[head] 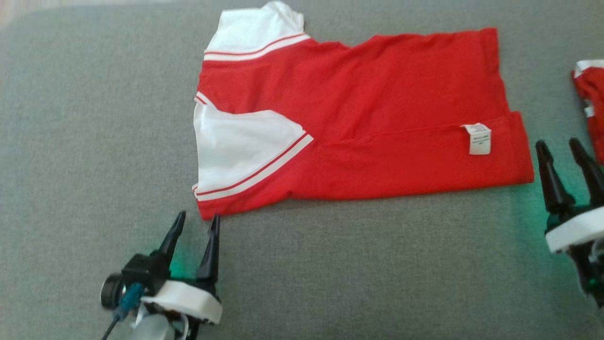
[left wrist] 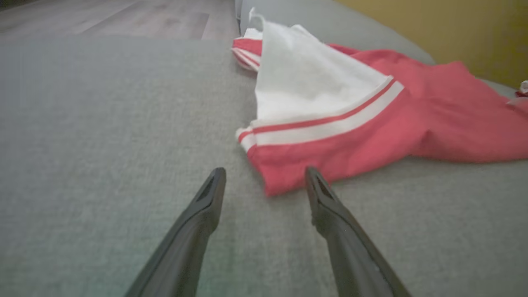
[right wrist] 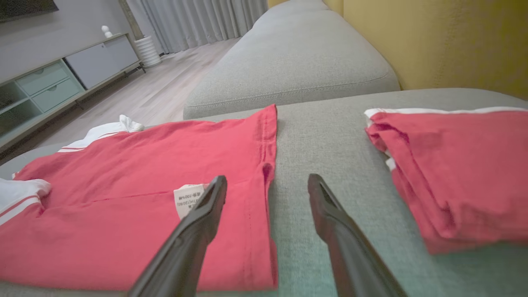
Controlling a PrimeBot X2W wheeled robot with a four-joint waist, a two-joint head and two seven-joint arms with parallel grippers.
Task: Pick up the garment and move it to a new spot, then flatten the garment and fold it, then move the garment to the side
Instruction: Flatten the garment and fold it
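Note:
The garment is a red shirt with white sleeves and white stripes, lying folded lengthwise on the grey sofa cushion, a white care label on its near right part. My left gripper stands open just short of the garment's near left corner, with nothing between its fingers. My right gripper is open too, hovering just off the garment's right hem, empty. The hem and the label lie left of the right gripper in the right wrist view.
A second red garment, folded into a pile, lies at the right, close beside my right gripper. A yellow backrest rises behind the cushion. Wooden floor and a low cabinet lie beyond the sofa's far edge.

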